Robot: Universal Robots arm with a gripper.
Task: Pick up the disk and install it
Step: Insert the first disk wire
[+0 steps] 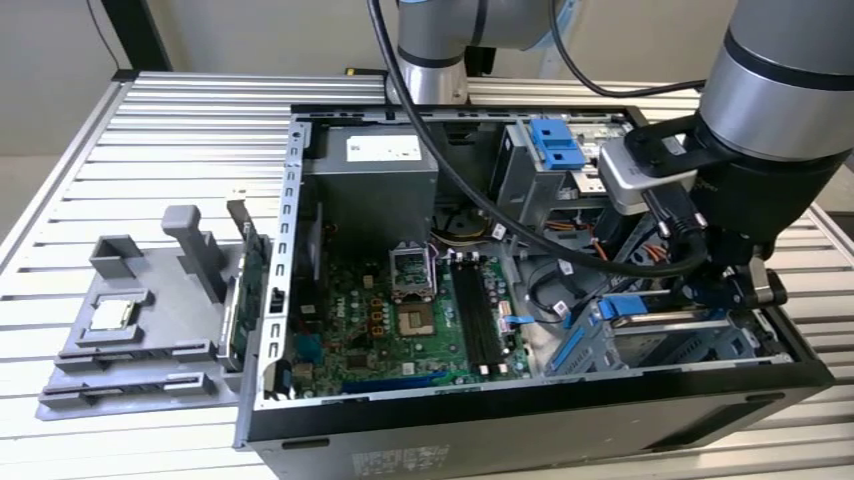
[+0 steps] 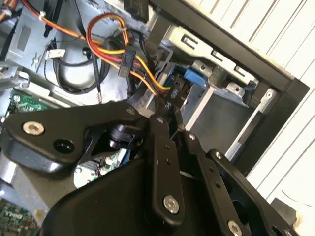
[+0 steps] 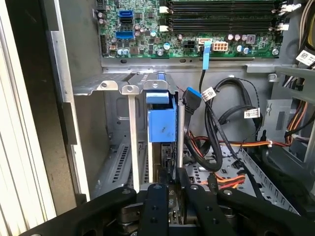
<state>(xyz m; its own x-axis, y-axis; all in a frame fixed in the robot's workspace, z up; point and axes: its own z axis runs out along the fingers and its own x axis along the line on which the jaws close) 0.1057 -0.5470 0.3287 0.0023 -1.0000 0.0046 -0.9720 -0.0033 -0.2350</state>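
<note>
- Gripper (image 3: 170, 179) is closest in the first wrist view, clamped on the black cable connector at the disk's end.
- Disk stands on edge between the rails of the cage (image 3: 113, 87), inside the case (image 1: 534, 435). Its blue end points toward the motherboard (image 1: 387, 330).
- Fixture (image 1: 147, 330), grey, sits on the table (image 1: 174, 130) just outside the case, on the exterior view's left. A chip (image 1: 112, 313) lies on it, well apart from the disk.
- Motherboard lies flat on the case floor, mid-case.
- Power supply (image 1: 374, 175) is a grey box with a white sticker, against the case's far wall.
- Cables (image 3: 216, 147), black, red, orange and yellow, are bundled inside the case just beside the cage.
- Cage is in the case's near corner on the exterior view's right, and the disk's blue frame (image 1: 627, 305) shows there.
- Arm (image 1: 774, 90) reaches down over that same corner of the case, gripper inside the cage.
</note>
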